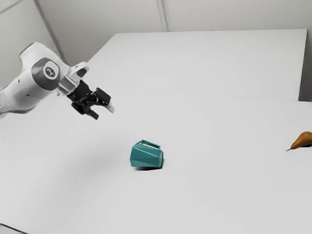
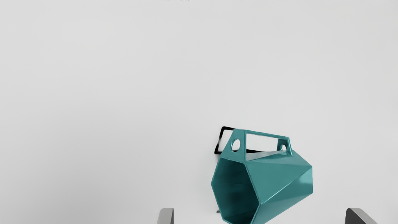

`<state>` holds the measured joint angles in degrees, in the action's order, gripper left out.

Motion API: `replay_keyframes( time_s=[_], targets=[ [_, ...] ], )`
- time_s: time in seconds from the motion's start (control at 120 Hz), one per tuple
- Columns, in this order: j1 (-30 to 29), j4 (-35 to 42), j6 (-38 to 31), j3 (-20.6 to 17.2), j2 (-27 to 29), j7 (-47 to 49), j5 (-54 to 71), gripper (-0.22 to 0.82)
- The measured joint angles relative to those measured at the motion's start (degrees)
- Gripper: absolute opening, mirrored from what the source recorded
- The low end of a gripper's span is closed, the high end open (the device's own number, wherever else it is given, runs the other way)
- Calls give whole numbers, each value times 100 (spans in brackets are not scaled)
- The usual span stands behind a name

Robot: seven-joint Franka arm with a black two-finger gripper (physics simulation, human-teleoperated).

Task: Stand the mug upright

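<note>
The gripper (image 1: pixel 101 108) hangs in the air above the table, up toward the exterior view's left from the mug. A teal faceted mug (image 1: pixel 146 156) lies on its side on the table, its handle on the side away from the exterior camera. In the wrist view the mug (image 2: pixel 279 177) shows its dark hollow mouth and its angular handle. The gripper (image 2: pixel 259 216) is open, its two fingertips wide apart with nothing held between them; the mug is below and ahead of them, apart from both.
A brown pear (image 1: pixel 303 140) lies on the white table (image 1: pixel 219 195) at the exterior view's right edge, well away from the mug. A pale raised panel (image 1: pixel 209 63) stands beyond the table's far edge.
</note>
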<state>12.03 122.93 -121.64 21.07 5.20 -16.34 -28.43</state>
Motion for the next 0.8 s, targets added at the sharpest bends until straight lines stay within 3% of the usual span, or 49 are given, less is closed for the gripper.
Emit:
replay_keyframes(
  time_s=[0.142,0.308,0.533,0.8],
  targets=[
    [27,593,-578,35,-110,-757,-1866,60],
    [21,925,-876,16,-459,-1778,-3178,60],
    [-39,1563,-1057,-129,-370,-2867,-3734,60],
    [-122,1582,-1141,-399,-621,-3774,-3969,60]
  ],
)
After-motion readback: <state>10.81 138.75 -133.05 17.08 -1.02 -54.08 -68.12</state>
